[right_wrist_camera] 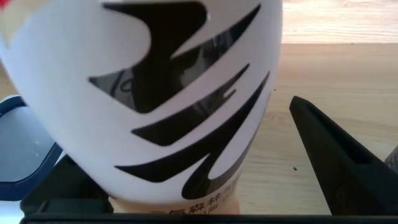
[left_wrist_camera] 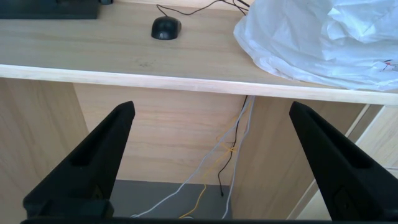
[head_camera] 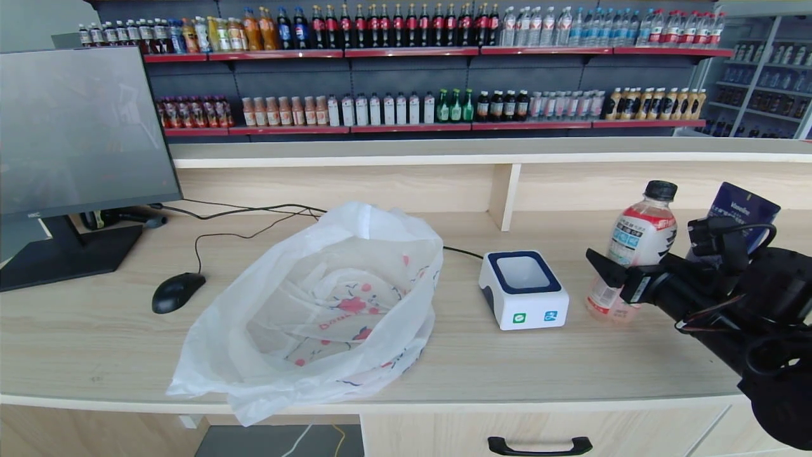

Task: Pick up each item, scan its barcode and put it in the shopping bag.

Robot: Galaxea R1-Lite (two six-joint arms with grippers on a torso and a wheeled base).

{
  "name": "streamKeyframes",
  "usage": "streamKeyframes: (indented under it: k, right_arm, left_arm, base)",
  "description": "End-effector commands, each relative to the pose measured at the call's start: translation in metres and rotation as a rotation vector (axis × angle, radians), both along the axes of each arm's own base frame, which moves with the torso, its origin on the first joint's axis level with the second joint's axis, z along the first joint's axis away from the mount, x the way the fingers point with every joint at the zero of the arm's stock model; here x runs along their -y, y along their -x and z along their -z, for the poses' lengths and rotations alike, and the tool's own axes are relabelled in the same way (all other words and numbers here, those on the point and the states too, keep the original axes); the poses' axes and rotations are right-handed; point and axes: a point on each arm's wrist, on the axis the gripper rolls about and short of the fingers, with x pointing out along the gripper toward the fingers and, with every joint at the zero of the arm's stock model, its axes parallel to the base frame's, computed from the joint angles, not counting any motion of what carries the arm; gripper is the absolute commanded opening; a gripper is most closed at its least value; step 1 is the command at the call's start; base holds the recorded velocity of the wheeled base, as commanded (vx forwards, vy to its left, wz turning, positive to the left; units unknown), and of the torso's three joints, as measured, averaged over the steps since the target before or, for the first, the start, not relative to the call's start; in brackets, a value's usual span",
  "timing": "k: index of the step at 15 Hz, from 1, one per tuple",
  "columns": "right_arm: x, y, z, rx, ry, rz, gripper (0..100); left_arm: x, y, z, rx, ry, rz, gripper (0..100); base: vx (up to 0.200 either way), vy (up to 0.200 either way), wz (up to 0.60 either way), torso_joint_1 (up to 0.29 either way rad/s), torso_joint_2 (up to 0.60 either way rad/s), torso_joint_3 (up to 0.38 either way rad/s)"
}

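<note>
The right fingers (right_wrist_camera: 336,162) are standing apart around the bottle (head_camera: 636,251): 1 black wedge-shaped finger is sitting clear of the label with bare wood showing in the gap, while the other is lying low against the bottle's far side, and whether it is touching cannot be told. The bottle is standing upright on the counter (head_camera: 507,368), just right of the scanner (head_camera: 523,289); it is clear plastic with a pale drink inside, a black ribbed cap and a glossy white wrap carrying red and black markings. Behind it a flat dark blue pack (head_camera: 742,209) is leaning, partly hidden by the right arm. The scanner is a small white box with rounded corners, a navy-rimmed window on top and 2 small icons on its front. Left of it the shopping bag (head_camera: 317,304) is lying slumped with its mouth gaping wide, thin crinkled translucent white film with a red flower print, its lower fold hanging a little over the counter's front edge. The left fingers (left_wrist_camera: 87,168) are hanging wide apart and holding nothing, below the counter's front edge, facing loose cables under it. Farther left a rounded black mouse (head_camera: 176,291) is resting near a dark monitor (head_camera: 76,127).
</note>
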Motion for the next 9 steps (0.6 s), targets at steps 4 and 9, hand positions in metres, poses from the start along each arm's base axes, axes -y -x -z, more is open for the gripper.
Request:
streamKeyframes:
  k: [4,9]
  right_arm:
    - [-0.0003,-0.0001,-0.0021,0.018,0.005,-0.001,0]
    - [-0.0002,0.0006,-0.0046,0.028,0.011,0.0,0]
  left_arm:
    - [0.0,0.0,0.0001,0.0,0.0,0.0,100]
    - [0.0,0.0,0.0001,0.0,0.0,0.0,100]
  base:
    - [0.0,0.0,0.0,0.0,0.0,0.0]
    - [0.0,0.0,0.0,0.0,0.0,0.0]
